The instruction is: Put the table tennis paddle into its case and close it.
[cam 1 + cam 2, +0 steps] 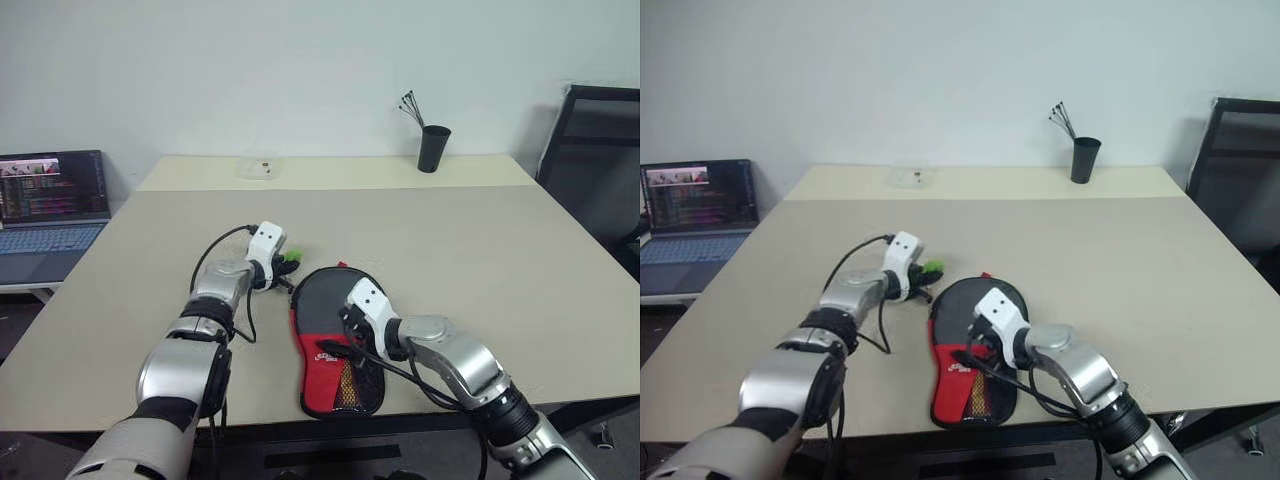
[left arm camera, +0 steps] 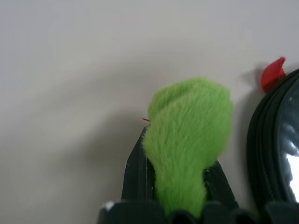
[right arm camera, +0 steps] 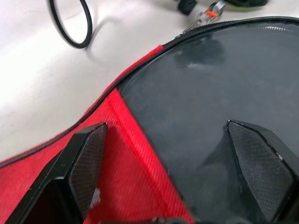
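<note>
Your left end effector point(image 2: 180, 200) is clamped on the green fuzzy tag point(image 2: 189, 140) just beside the case point(image 1: 335, 345), which lies on the counter point(image 1: 480, 250); your right end effector point(image 3: 180, 182) hovers wide open and empty over its black face. The paddle seems already inside, though I can't confirm that. Press the case flat with the right while pulling the tag along the zip line, not upward.

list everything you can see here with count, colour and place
case: 1, black with red lower panel, near table edge, centre
green fuzzy tag: 1, beside the case's top, pinched in the left claw
table: 1, beige
cup: 1, black, thin sticks inside, far table edge
clear dish: 1, far table edge
laptop: 1, screen on, left of table
chair: 1, black, right of table
left claw: black, shut on the tag
right claw: black, open over the case
</note>
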Robot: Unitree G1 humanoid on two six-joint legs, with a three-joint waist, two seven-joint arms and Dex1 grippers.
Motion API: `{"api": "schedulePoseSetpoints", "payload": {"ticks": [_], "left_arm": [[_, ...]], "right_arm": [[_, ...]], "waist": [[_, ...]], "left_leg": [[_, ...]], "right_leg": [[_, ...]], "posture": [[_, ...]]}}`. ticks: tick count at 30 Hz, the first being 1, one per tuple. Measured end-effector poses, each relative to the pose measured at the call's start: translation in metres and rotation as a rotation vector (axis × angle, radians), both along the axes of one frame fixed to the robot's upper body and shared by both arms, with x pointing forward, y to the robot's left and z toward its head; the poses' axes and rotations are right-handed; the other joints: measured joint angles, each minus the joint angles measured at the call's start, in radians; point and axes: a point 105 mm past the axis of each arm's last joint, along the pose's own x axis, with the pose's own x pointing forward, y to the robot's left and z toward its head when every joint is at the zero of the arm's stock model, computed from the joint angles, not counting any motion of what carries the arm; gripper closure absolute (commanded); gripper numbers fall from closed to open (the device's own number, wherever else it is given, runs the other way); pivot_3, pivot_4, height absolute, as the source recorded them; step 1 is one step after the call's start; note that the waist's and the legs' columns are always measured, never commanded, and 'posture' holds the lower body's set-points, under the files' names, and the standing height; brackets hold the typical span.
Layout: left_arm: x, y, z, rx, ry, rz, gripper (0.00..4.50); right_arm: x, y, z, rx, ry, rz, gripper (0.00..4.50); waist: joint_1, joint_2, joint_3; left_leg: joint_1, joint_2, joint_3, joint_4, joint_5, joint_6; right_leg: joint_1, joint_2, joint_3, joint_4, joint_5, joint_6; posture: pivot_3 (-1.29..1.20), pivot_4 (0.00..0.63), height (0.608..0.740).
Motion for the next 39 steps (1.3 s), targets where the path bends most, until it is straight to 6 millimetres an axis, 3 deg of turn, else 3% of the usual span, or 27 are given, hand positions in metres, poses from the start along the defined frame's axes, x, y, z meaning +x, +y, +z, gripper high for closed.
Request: {"api": "schedulePoseSetpoints", "payload": {"ticks": [12, 20, 32, 39], "left_arm": [[0.014, -0.061, 0.02, 0.298, -0.228, -0.095, 4.48], [0.013, -0.088, 0.025, 0.478, -0.364, -0.188, 4.48], [-0.007, -0.151, 0.027, 0.767, -0.623, -0.507, 4.48], [-0.025, -0.187, 0.026, 0.757, -0.706, -0.639, 4.48]], "right_arm": [[-0.004, 0.004, -0.004, 0.02, 0.004, -0.033, 0.0], [-0.008, 0.005, -0.008, 0.026, 0.003, -0.058, 0.0], [-0.016, 0.011, -0.011, 0.027, 0.003, -0.05, 0.0], [-0.023, 0.016, -0.012, 0.033, 0.007, -0.031, 0.0]], "waist": [[0.0, -0.001, -0.001], [0.0, -0.002, -0.001], [0.002, -0.002, -0.001], [0.002, -0.002, -0.001]], "left_leg": [[0.0, 0.0, 0.0, 0.001, 0.0, 0.0], [0.0, 0.0, 0.0, 0.001, 0.0, -0.001], [0.0, 0.0, 0.001, 0.001, -0.001, -0.001], [0.0, 0.0, 0.002, 0.001, -0.002, -0.002]], "right_leg": [[0.0, 0.0, 0.0, 0.0, 0.0, 0.0], [0.0, 0.0, 0.0, 0.0, 0.0, 0.0], [0.001, 0.0, 0.001, -0.001, 0.0, 0.0], [0.0, 0.0, 0.001, -0.001, 0.0, 0.0]], "posture": [[0.0, 0.15, 0.74], [0.0, 0.15, 0.74], [0.0, 0.15, 0.74], [0.0, 0.15, 0.74]]}}
